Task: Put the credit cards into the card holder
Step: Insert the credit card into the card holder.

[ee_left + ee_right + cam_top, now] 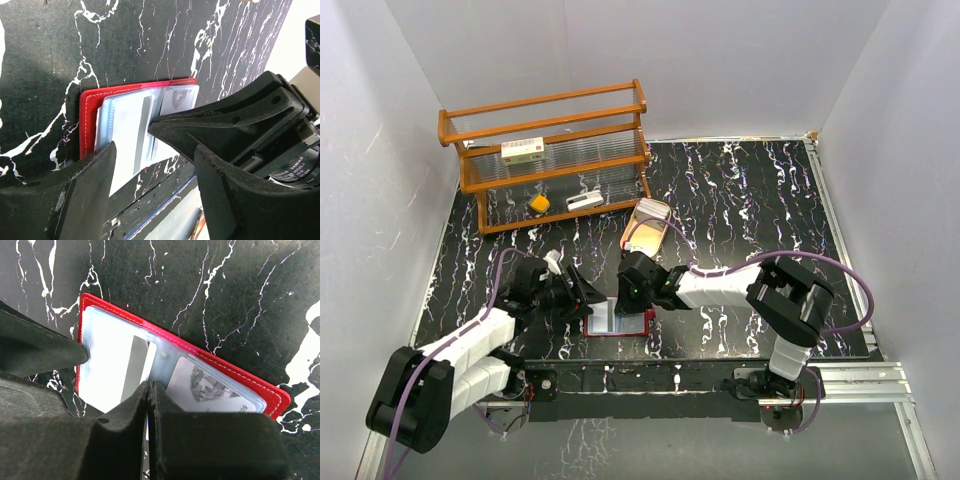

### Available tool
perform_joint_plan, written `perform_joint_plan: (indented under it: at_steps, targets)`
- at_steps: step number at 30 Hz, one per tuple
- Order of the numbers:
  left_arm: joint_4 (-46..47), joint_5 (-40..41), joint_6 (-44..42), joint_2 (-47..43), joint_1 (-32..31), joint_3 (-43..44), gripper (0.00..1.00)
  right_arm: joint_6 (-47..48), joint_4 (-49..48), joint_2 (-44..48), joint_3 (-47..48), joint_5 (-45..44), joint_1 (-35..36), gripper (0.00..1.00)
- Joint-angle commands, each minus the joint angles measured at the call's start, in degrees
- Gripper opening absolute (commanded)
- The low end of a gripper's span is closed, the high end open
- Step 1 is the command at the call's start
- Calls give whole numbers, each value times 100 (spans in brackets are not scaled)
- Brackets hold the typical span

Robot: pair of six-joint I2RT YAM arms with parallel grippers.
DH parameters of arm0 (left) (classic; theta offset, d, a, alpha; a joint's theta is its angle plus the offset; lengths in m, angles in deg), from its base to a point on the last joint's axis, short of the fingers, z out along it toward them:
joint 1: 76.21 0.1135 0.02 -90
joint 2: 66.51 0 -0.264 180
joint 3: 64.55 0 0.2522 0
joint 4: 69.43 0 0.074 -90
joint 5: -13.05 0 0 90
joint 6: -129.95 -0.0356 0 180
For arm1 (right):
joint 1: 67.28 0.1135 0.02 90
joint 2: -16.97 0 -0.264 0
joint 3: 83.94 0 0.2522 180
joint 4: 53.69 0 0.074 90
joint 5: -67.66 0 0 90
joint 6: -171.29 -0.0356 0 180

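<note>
- Risk first: the right end effector [150, 390] was pinched fully shut over 1 of the credit cards [120, 365]. Whether it gripped that card, I couldn't tell. A drag could have pulled the card from its pocket.
- The left end effector [155, 155] gaped, holding nothing, 1 finger at the card holder's [235, 374] edge, near the worktop's [740, 200] front. A slip there might have let the holder skid.
- The holder's pockets showed 2 cards. Farther back, the rack [550, 105] held a white box [523, 151].
</note>
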Motion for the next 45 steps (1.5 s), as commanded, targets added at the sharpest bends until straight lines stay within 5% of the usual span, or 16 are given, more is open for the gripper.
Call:
perform_joint_plan:
  at_steps: [1, 17, 34, 45]
  targets:
    - [-40, -196, -185, 114, 27, 141, 63, 44, 179, -249, 74, -213, 60, 1]
    - [-1153, 467, -536, -253, 27, 563, 63, 203, 573, -462, 365, -510, 147, 0]
    - [-452, 118, -455, 104, 27, 259, 63, 196, 587, -604, 386, -519, 201, 0]
    - [-1341, 678, -658, -341, 26, 544, 63, 74, 534, -351, 475, -369, 225, 2]
